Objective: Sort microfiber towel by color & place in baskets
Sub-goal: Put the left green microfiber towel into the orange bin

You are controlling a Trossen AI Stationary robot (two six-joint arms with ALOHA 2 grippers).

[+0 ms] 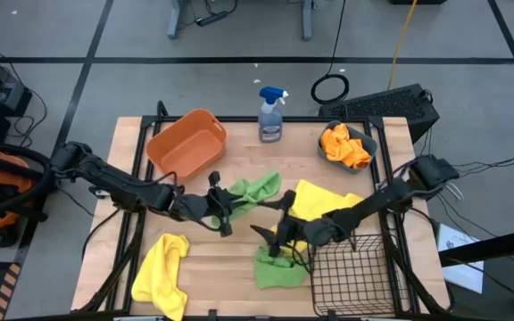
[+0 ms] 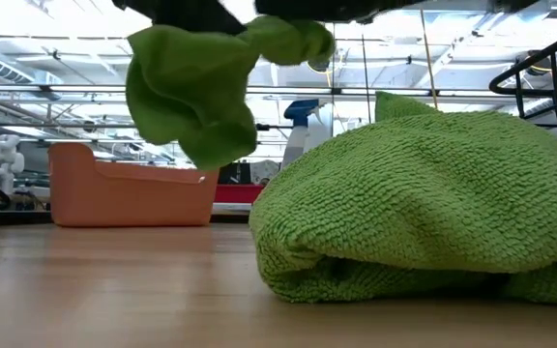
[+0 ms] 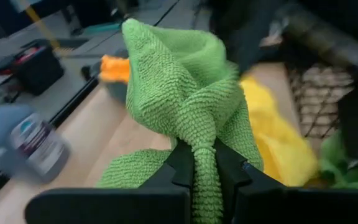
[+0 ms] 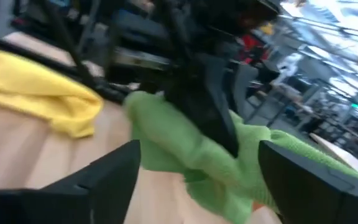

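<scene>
Green microfiber towel (image 1: 255, 190) hangs at frame centre, pinched in the left hand (image 3: 204, 165) above the worktop (image 1: 221, 259). Right hand (image 1: 279, 239), fingers spread and empty, hovers beside a second green towel (image 1: 275, 269) at lower centre. Orange tub (image 1: 186, 143) sits upper left, wire basket (image 1: 351, 272) lower right.

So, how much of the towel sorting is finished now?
Done: only the orange towels lie in the grey bin. In hand: the left gripper is shut on a lifted green towel, while the right gripper hangs open nearby. Left: a second green towel and two yellow towels on the table; the orange tub and wire basket look empty.
</scene>
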